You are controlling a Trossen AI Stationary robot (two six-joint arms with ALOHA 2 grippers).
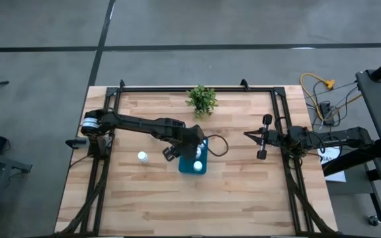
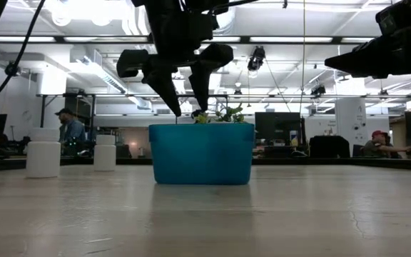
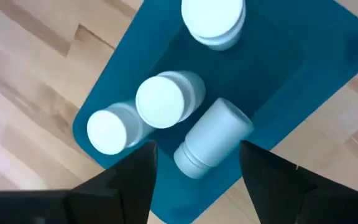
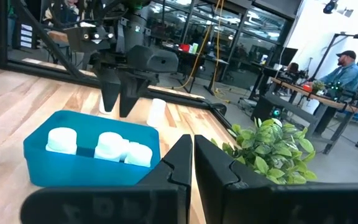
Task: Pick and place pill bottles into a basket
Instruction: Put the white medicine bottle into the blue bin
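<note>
My left gripper [image 3: 194, 165] hovers, jaws apart and empty, above the basket [image 3: 328, 68] holding four pill bottles [image 3: 213, 140]; right jaws together.

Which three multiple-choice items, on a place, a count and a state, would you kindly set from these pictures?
1. Where is the left gripper?
A. far off at the right edge
B. hanging just above the basket
C. level with the basket's base, to one side

2. How many pill bottles lie inside the basket in the left wrist view?
A. one
B. six
C. four

3. How does the right gripper stand?
A. shut, holding nothing
B. shut on a bottle
C. wide open

Answers:
1 B, since the low view shows its fingertips over the basket's rim.
2 C, since the left wrist view shows three caps facing up and one bottle on its side.
3 A, since the right wrist view shows its fingers together with nothing between them.
</note>
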